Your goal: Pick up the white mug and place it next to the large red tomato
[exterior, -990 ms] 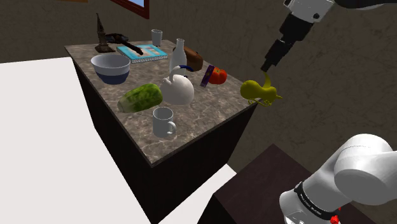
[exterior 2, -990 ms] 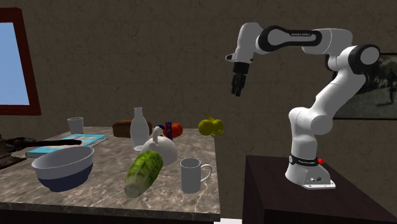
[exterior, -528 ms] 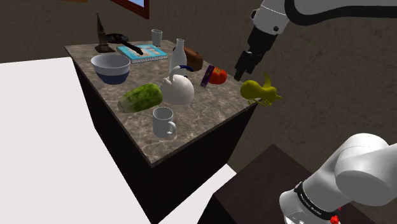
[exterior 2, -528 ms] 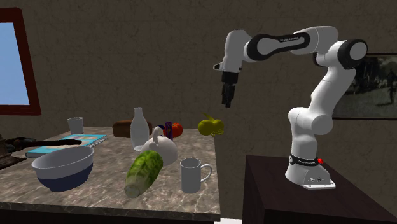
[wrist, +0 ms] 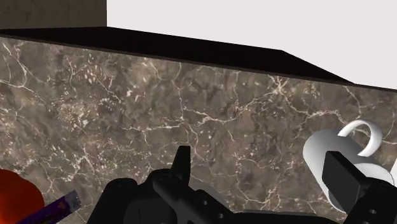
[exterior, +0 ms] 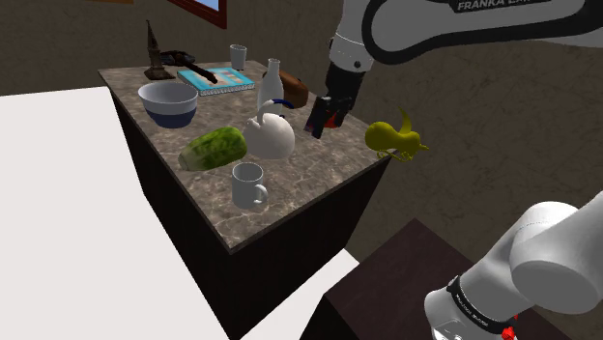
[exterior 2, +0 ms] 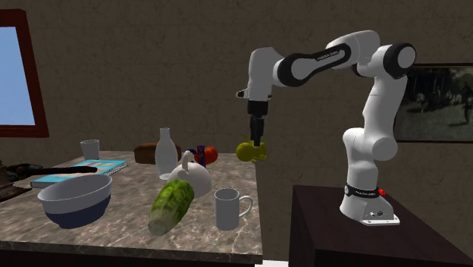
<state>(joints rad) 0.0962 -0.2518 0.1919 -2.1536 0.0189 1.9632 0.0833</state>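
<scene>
One white mug point(exterior: 248, 185) sits unclaimed at the marble counter's point(exterior: 307, 189) near edge; my gripper point(exterior: 327, 118) hangs by the red tomato point(wrist: 16, 198), fingers apart for the grasp.

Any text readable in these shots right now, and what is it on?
"FRANKA", then letters cut off at the picture's edge: on the arm, shoulder view.
Lettering on the arm's base band: too small to read.
Book cover: nothing readable.

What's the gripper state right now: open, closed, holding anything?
Gripper: open, holding nothing.
</scene>
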